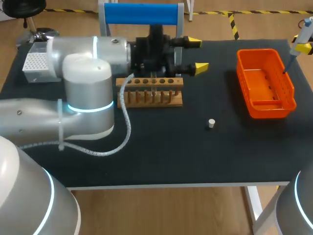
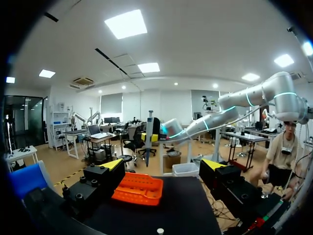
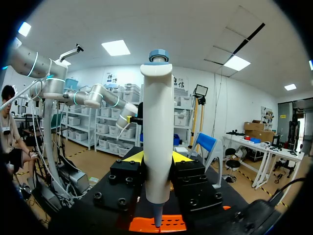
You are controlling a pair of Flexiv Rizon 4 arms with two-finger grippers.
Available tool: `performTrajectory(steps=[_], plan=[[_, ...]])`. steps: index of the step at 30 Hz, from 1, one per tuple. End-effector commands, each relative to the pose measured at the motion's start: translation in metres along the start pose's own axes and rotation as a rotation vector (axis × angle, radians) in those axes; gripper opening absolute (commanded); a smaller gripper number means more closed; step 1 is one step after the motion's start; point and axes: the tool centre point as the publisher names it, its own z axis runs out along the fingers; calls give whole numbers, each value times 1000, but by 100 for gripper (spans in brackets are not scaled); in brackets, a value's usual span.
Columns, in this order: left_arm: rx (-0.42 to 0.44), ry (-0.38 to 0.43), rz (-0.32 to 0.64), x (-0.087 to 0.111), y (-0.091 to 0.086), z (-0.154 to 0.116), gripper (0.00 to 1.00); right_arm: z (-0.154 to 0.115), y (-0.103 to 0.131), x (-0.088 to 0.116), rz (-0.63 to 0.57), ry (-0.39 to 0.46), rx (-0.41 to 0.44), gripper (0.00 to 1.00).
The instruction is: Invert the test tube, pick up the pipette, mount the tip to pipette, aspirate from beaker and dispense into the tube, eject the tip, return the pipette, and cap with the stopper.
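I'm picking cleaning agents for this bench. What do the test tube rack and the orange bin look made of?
The test tube rack is probably wood: tan, matte, with dowel-like posts under a drilled top bar. The orange bin is likely moulded plastic: uniform bright colour, slight sheen, perforated walls.

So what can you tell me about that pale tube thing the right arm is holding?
That is the pipette: a pale, plastic-looking barrel with a blue-grey button on top, narrowing to a thin point below. It stands upright, clamped from both sides by the right pincer. Its point hangs over the orange basket; whether it touches cannot be seen.
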Motion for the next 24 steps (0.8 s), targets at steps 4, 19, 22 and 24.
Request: performTrajectory(steps=[4,19,22,24], plan=[[31,-7,4,3,2,-24,100,-1,0,-1,0,3,2,0],[-36,-22,17,4,0,-32,100,-1,0,-1,0,3,2,0],[-36,-22,17,4,0,-32,100,-1,0,-1,0,3,2,0],[-36,-22,17,4,0,-32,100,-1,0,-1,0,3,2,0]])
